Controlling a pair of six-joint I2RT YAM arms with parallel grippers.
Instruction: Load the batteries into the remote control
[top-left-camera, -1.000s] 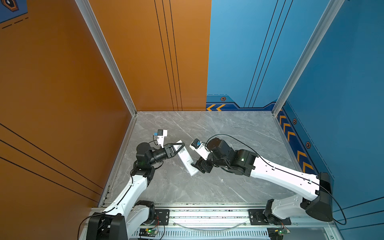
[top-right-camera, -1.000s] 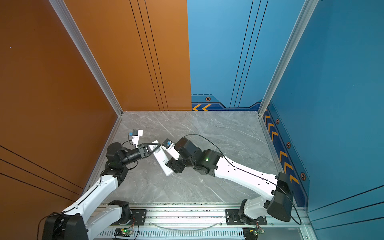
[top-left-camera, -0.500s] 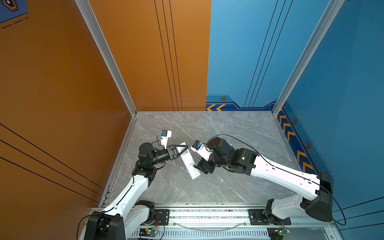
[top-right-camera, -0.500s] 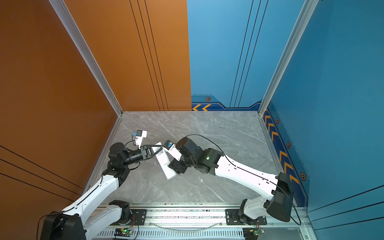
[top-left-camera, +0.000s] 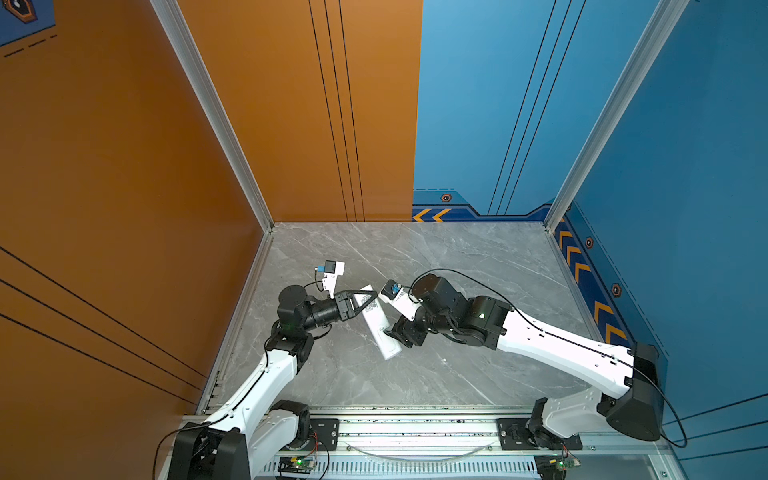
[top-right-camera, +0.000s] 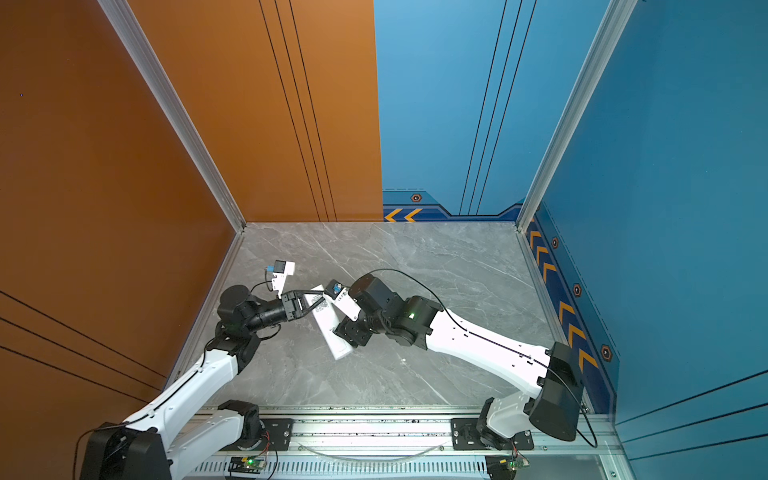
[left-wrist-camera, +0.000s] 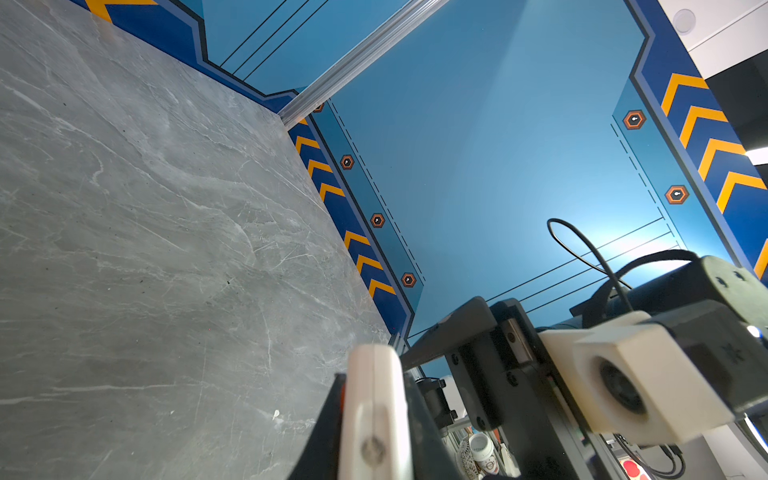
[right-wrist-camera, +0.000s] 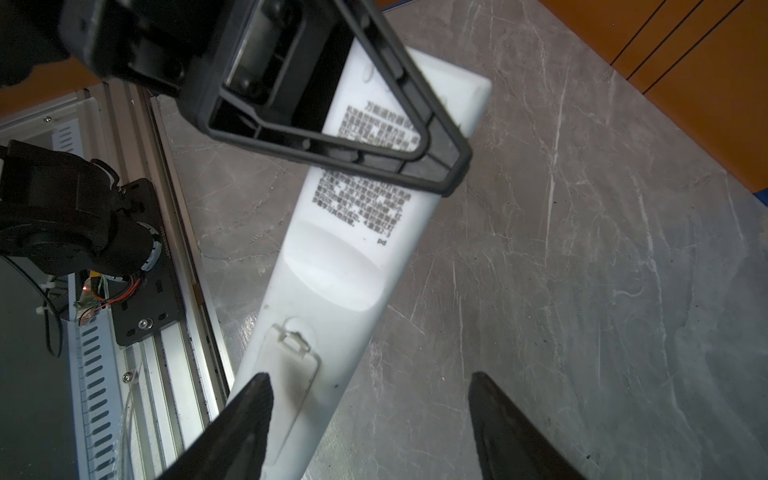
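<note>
White remote (right-wrist-camera: 365, 232) clamped at its printed end in left pincer (top-left-camera: 368, 300), back up above bench (top-left-camera: 457, 270), long axis slanting down past right pincer (right-wrist-camera: 370, 419), wide open, cover (right-wrist-camera: 291, 374) end beside one finger (right-wrist-camera: 245, 415).

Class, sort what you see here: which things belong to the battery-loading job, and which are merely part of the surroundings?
Belongs to the job:
- remote control, back side up, cover plate in place
- left claw, shut on the remote control
- right claw, open by the cover end
- batteries: none visible

Surroundings:
- marble table
- rail
- wall panels
</note>
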